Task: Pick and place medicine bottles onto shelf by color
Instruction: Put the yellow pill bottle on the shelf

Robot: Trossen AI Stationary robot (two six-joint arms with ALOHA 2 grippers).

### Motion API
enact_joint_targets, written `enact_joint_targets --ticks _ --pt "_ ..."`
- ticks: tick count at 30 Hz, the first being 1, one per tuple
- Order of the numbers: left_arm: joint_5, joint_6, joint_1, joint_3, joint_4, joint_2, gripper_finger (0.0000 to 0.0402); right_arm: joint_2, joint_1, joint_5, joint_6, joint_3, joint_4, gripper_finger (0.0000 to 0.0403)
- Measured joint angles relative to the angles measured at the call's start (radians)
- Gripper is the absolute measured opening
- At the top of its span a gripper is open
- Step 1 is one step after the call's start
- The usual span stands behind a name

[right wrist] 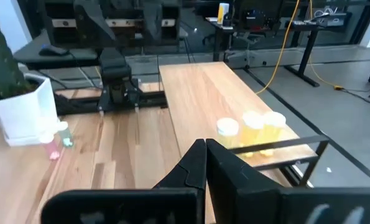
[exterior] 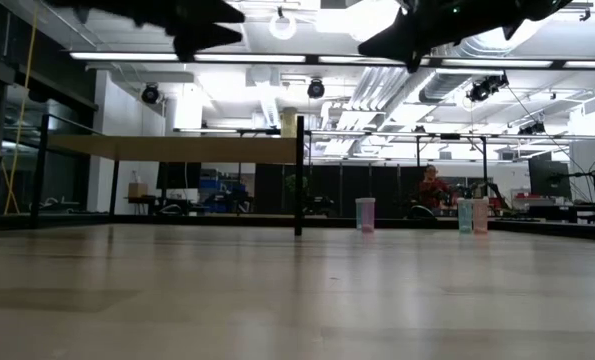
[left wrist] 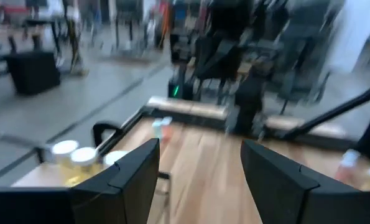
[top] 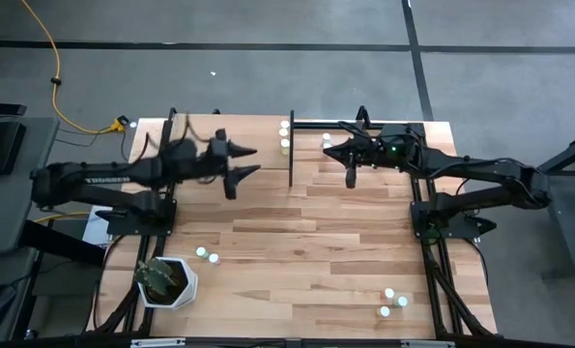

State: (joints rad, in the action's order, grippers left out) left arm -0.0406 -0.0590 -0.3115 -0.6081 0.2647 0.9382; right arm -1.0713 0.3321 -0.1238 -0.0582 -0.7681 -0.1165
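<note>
The light-wood shelf [top: 231, 145] with black posts stands at the table's far edge. Three bottles, all yellow with white caps, stand on its right end; they also show in the left wrist view [left wrist: 79, 155]. More bottles stand on the table at the near left [top: 207, 255] and near right [top: 391, 302]. My left gripper [top: 256, 160] is open and empty, high above the shelf. My right gripper [top: 328, 150] is shut and empty, high up just right of the shelf's right end.
A white pot with a green plant [top: 167, 281] stands at the table's near left corner. The shelf's black post [top: 291, 150] stands between the two grippers. Bare planks [top: 306, 242] lie in the table's middle.
</note>
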Motion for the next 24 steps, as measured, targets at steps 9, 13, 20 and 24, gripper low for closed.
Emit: enact_joint_targets --ticks 9,13,20,24 --pt "-0.008 -0.042 0.094 0.278 0.443 -0.053 0.0216 0.04 -0.015 -0.002 -0.027 0.018 0.127 0.0" --pt "-0.055 -0.042 0.118 0.284 0.434 -0.053 0.0216 0.088 -0.019 -0.009 0.011 0.149 0.055 0.0" --pt "-0.06 -0.035 0.156 0.284 0.433 -0.053 0.0216 0.261 -0.019 -0.028 0.149 0.469 -0.287 0.0" --pt "-0.063 -0.035 0.176 0.284 0.432 -0.04 0.0216 0.323 -0.019 -0.05 0.23 0.566 -0.431 0.0"
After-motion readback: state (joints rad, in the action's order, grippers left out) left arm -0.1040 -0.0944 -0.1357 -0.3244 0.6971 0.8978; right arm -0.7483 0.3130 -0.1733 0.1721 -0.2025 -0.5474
